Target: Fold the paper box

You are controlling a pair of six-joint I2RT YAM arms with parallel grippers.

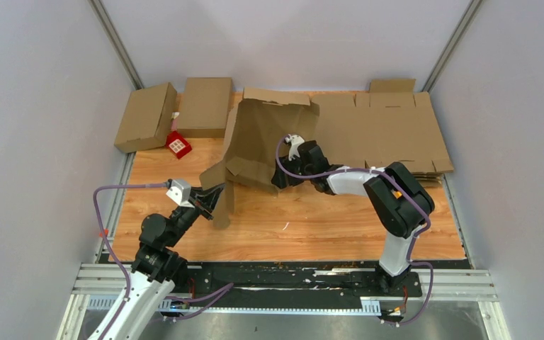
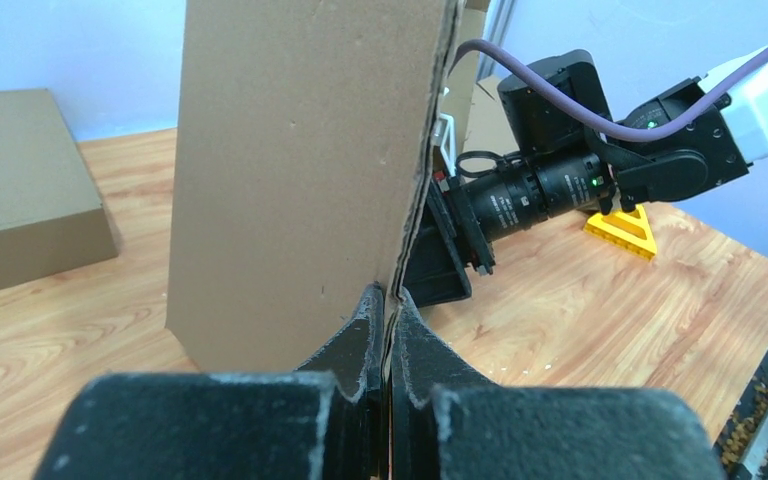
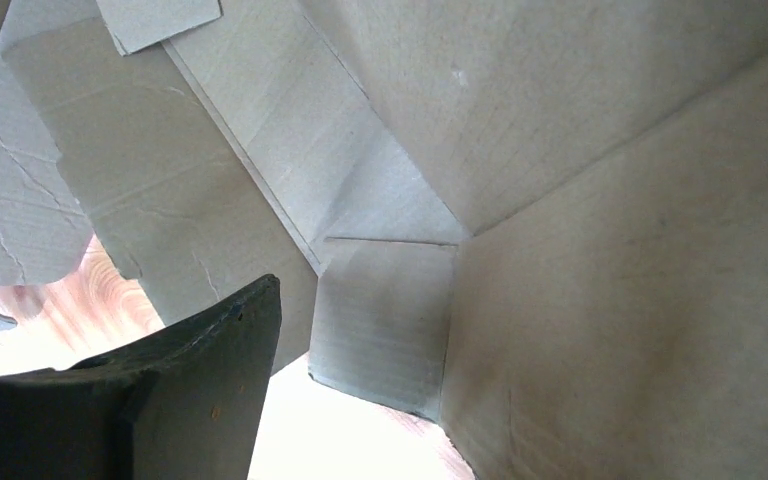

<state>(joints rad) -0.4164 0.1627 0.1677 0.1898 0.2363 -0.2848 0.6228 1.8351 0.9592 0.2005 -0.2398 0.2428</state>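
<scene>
your left gripper (image 2: 388,305) clamps the box (image 1: 269,142) by its flap, so a hard shove from the right gripper (image 1: 282,177) (open or closed, i can't tell) may tear it.

**Black joints, white shells, purple cables**

In my top view, the left arm (image 1: 157,237) at lower left and the right arm (image 1: 397,202) right of centre look alike: blocky black joints between smooth white shells. A purple cable (image 1: 103,205) runs along each, with a red tag (image 1: 103,232) on the left one. A small white camera block (image 1: 179,191) caps the left wrist. An orange mark (image 1: 397,193) shows on the right arm's big black joint. My left wrist view shows the left gripper (image 2: 386,300) with matte black fingers, their edges scuffed pale. Green lights (image 2: 650,124) glow on the right arm's black housing.
</scene>
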